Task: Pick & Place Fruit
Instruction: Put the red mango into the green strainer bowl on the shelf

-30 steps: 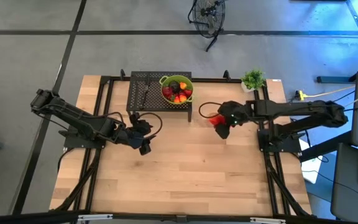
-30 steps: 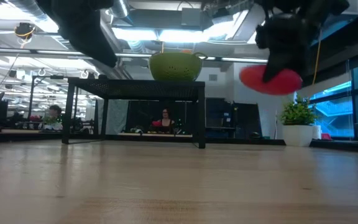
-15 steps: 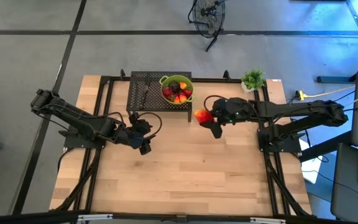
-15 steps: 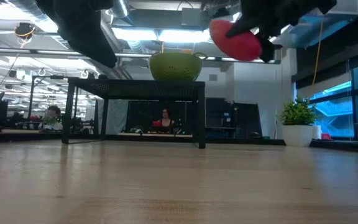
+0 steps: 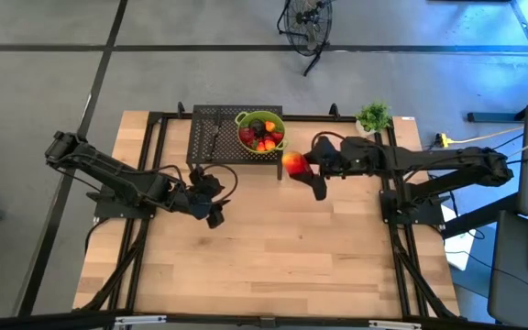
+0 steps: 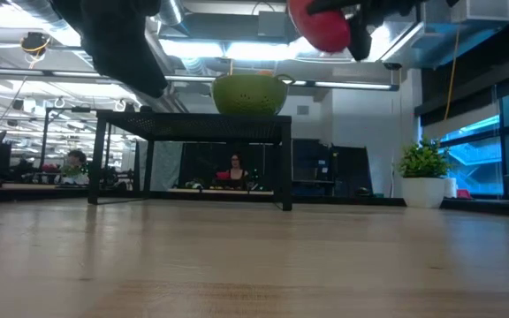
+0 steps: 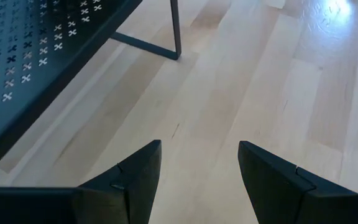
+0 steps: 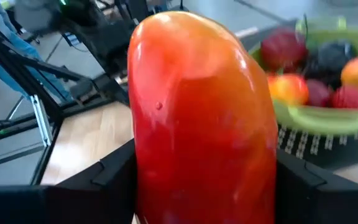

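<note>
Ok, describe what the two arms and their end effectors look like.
Both are dark, near-black jointed arms on black frames at the table's sides. The left arm trails a looping black cable near its wrist, as does the right arm. The left end effector has two matte black, wedge-shaped fingers with angular edges; the right end effector has matching black fingers.

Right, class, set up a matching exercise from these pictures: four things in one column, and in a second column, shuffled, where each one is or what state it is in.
Things:
1. big red fruit
2. lime-green bowl
3. left claw
4. potted plant

Places or states:
A. on top of the black mesh stand, full of small fruit
B. at the table's far right corner
C. gripped in the right claw, in the air beside the stand
D. open and empty, over the wooden table

Pairs: 1-C, 2-A, 3-D, 4-B
</note>
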`<state>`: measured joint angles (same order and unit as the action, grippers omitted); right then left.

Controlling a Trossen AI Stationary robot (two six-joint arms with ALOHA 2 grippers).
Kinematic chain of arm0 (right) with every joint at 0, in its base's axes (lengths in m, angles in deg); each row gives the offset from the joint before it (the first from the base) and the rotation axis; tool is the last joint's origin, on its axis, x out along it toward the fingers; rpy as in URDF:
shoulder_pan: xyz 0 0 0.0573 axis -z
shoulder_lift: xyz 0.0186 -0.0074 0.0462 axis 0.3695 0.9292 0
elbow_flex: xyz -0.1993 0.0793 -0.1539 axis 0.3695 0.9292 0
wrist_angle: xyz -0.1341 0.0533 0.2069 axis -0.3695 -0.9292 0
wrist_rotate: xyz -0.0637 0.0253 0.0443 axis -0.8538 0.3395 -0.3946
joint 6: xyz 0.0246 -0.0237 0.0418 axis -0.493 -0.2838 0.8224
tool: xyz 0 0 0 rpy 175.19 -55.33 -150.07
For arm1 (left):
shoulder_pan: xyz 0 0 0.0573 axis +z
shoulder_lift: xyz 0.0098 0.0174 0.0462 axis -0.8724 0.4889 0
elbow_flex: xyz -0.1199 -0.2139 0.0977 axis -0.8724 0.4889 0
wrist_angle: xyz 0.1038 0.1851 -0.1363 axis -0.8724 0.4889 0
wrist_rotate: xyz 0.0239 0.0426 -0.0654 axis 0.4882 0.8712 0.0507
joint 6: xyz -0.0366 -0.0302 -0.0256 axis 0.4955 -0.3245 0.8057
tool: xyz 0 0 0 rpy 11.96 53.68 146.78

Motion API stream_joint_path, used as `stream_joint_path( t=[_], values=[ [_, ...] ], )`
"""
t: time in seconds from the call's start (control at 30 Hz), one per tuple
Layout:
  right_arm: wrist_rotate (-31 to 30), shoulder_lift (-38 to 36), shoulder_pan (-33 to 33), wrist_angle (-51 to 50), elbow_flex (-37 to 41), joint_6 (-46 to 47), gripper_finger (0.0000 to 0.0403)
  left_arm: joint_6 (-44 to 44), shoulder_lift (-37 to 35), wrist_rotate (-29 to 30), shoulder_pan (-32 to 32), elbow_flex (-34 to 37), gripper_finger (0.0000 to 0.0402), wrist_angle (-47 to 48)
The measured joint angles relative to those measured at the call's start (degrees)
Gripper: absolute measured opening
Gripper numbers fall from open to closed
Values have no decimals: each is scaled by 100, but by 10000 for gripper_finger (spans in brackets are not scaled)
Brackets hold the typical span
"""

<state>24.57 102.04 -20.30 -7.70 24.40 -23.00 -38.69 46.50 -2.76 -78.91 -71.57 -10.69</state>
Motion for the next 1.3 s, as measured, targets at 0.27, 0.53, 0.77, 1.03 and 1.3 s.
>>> stream_joint_path(
  t=[0.27, 0.53, 0.77, 1.03, 1.3],
  values=[
    [-216, 247, 5, 9, -621, -576, 262, 525, 0, -7, 1, -2, 210, 5],
    [-509, 978, 142, -45, -1581, -1256, 259, 532, 0, -9, 2, -2, 210, 18],
    [-728, 1663, 443, -299, -2258, -1670, 264, 516, 0, -13, 1, -2, 210, 28],
    [-730, 2255, 913, -292, -2698, -1897, 262, 391, 0, -13, 2, -2, 210, 31],
    [-626, 2742, 1279, -283, -2708, -1867, 262, 381, 0, -13, 2, -2, 210, 31]
  ],
)
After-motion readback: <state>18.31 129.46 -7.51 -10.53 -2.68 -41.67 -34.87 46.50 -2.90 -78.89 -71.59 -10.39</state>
